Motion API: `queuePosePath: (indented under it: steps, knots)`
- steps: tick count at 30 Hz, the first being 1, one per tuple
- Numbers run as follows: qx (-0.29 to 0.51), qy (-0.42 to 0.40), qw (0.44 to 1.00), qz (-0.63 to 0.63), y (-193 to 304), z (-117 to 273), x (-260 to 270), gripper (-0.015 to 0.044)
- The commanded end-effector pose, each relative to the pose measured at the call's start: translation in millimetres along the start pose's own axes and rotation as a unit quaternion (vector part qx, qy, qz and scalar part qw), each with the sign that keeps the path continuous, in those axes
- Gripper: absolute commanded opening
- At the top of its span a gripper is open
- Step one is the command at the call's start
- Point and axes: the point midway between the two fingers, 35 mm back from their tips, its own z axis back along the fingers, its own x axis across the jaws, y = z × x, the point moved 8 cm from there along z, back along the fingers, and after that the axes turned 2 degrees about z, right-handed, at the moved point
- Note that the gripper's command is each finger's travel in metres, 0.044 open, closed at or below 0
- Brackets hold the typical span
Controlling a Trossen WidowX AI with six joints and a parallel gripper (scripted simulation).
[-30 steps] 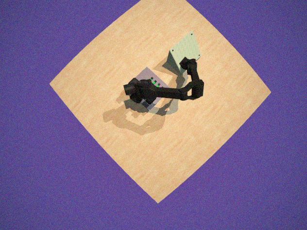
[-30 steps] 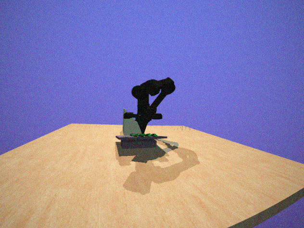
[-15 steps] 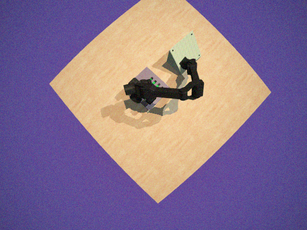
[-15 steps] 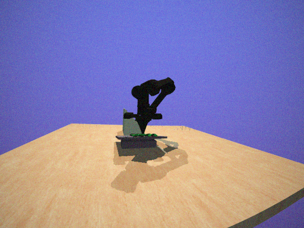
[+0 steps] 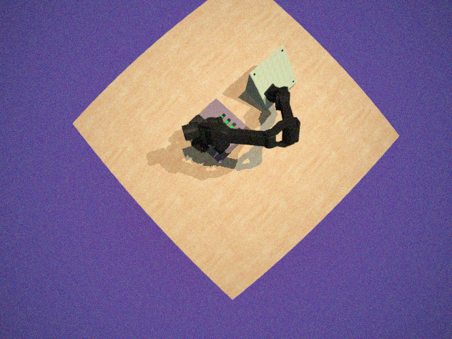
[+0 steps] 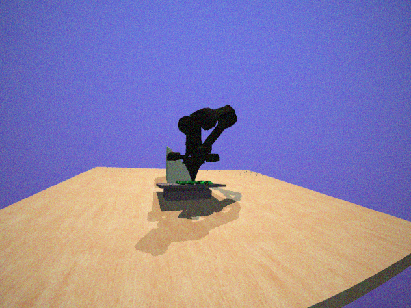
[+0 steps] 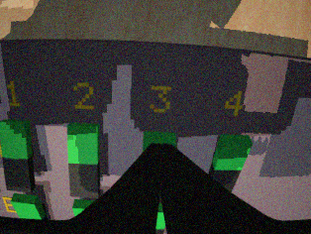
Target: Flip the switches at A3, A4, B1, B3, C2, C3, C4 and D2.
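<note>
The switch panel [image 5: 214,104] [image 6: 160,185] [image 7: 56,149] is a mauve plate on a dark base. In the wrist view, switch A1 [image 7: 16,141] and switch A2 [image 7: 83,145] show green far halves and dark near halves. Switch A4 [image 7: 232,150] also shows green at its far side, partly shaded. Of switch A3 [image 7: 159,139] only a dark green far part shows. My gripper [image 6: 193,179] [image 7: 159,153] is shut and empty, pointing down with its tip at A3; contact cannot be told. Switch B1 [image 7: 29,205] is partly in view; rows C and D are hidden there.
A pale upright board [image 5: 273,69] [image 6: 175,170] stands beside the arm base. The arm covers much of the panel in the top view. Arm shadows fall across the panel and the wooden table [image 5: 233,237] [image 6: 99,265].
</note>
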Motion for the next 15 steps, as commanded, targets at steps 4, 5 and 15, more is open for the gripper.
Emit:
queuePosePath:
  steps: [4,5,15]
  knots:
    - [0.000,-0.002,1.000,-0.003,0.8,-1.9,0.0,0.0000]
    - [0.000,-0.002,1.000,-0.003,0.8,-2.0,0.0,0.0000]
    - [0.000,-0.002,1.000,-0.003,0.7,-3.4,0.0,0.0000]
